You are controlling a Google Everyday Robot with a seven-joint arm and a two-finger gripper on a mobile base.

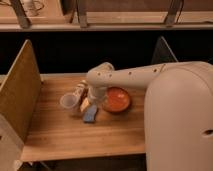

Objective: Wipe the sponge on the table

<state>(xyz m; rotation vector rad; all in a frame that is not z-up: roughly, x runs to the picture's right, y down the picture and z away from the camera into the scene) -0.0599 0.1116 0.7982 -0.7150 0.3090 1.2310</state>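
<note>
First, the near side: bare plank grain of the surface (pixel 75 142) lies in front of the claw, and the robot's white body (pixel 180 125) fills the view to the claw's right.

Sponge (pixel 90 115): a small flat blue pad lying flat on the surface, just on the near side of the claw. I cannot tell whether it touches the claw tips. Nothing shows it clamped.

Claw (pixel 94 104): hangs low over the surface at the end of the arm, which reaches in from the right. The jaws stand apart, with nothing between them that I can make out.

Handling (judgement): the sponge looks light and soft. It should squash under a pinch and give under a downward press. It probably drags on wood rather than slides, so a loose hold may let it twist out. It is not fragile. The best hold is across its two long edges near the middle, with the jaws coming straight down, since it lies too flat for a side approach.

Stage: a free sponge beside spread jaws fits either a pad about to be gripped or one let go after wiping. That is not settled here.

Left of the claw and close: a clear cup (pixel 68 101), which looks light and easy to tip. Right of the claw and slightly beyond: an orange bowl (pixel 118 99), close under the arm. Farther off, the left side panel (pixel 20 95) stands upright at the end of the surface.
</note>
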